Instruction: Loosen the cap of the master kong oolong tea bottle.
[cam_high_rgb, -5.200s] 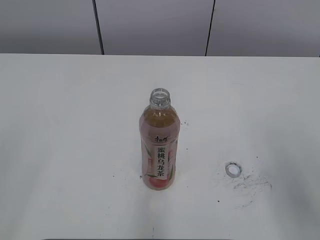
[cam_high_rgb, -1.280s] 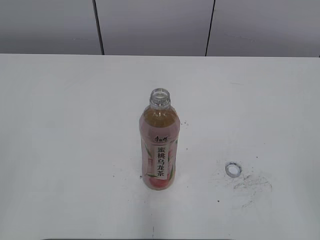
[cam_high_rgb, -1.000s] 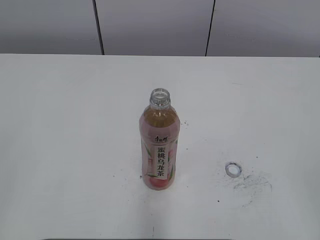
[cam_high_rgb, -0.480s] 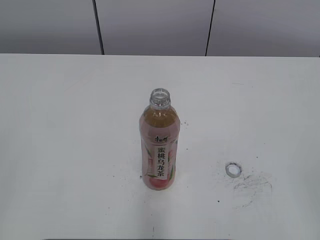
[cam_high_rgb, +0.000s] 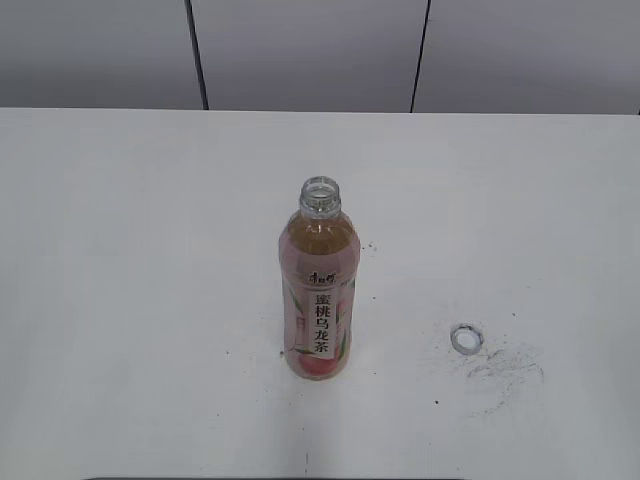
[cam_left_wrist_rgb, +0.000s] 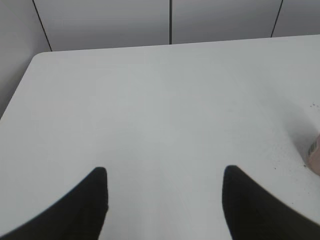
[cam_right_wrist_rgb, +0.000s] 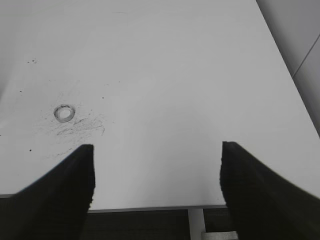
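The master kong oolong tea bottle (cam_high_rgb: 319, 300) stands upright at the table's middle, its neck open with nothing on it. Its pink edge shows at the far right of the left wrist view (cam_left_wrist_rgb: 315, 156). The cap (cam_high_rgb: 466, 339) lies open side up on the table to the bottle's right, among dark scuff marks; it also shows in the right wrist view (cam_right_wrist_rgb: 63, 112). My left gripper (cam_left_wrist_rgb: 165, 172) is open and empty over bare table left of the bottle. My right gripper (cam_right_wrist_rgb: 156, 150) is open and empty at the table's front edge, right of the cap. Neither gripper shows in the exterior view.
The white table (cam_high_rgb: 150, 250) reaches back to a grey panelled wall (cam_high_rgb: 300, 50). Its front edge and right edge (cam_right_wrist_rgb: 280, 65) show in the right wrist view, its left back corner (cam_left_wrist_rgb: 40, 55) in the left wrist view.
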